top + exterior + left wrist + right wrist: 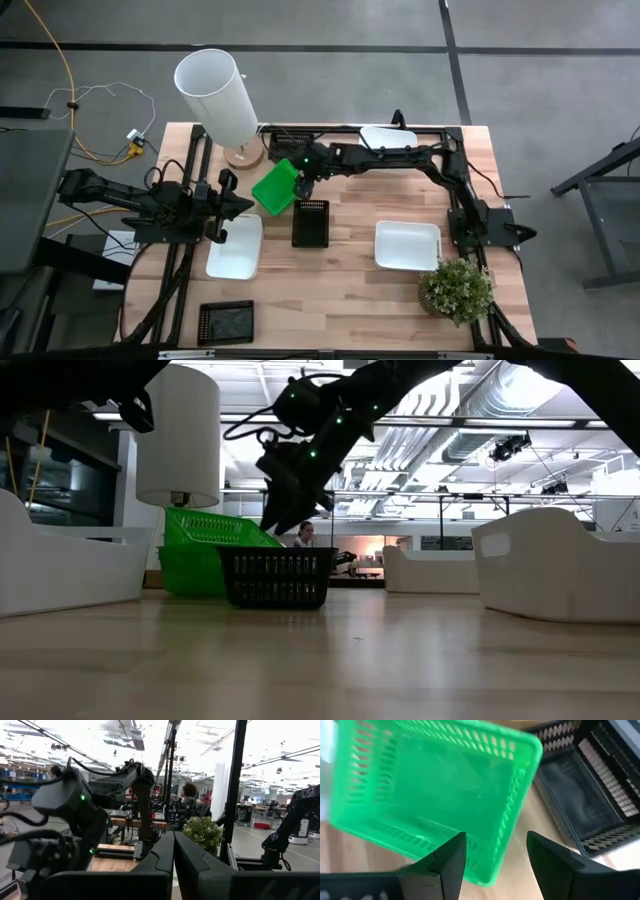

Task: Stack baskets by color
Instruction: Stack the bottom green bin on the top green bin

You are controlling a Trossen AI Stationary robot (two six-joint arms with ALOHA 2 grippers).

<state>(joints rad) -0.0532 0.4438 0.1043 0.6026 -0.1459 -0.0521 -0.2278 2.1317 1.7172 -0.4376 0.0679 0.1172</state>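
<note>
The green basket [275,187] sits a little back of the table's middle, turned at a slant, and from table height one of its ends looks lifted so that it lies tilted. Just beside it, toward the front, stands a black basket [311,222] with slatted sides, flat on the wood; from the low camera it stands in front of the green one and hides part of it. The right gripper [303,186] hangs over the green basket's near edge, its arm stretched across from the right side of the table. Its two dark fingers [451,862] stand apart, and in the wrist picture the basket's rim lies between and under them; whether they touch the plastic I cannot tell.

Going outward, a white basket [236,247] lies at the left front, and the left gripper [232,208] hovers high above its far edge with its fingers pressed together, holding nothing. Another white basket [407,245] rests right of centre, well apart from the black one. A third white basket [388,136] shows at the back edge, partly hidden by the right arm. A second black basket [226,321] lies alone at the front left corner.

A tall white cylinder [218,95] stands at the back left on a round wooden base, and a potted plant [456,288] stands at the front right corner of the wooden table [350,300]. Far beyond the table a person [189,794] is seated in the room.
</note>
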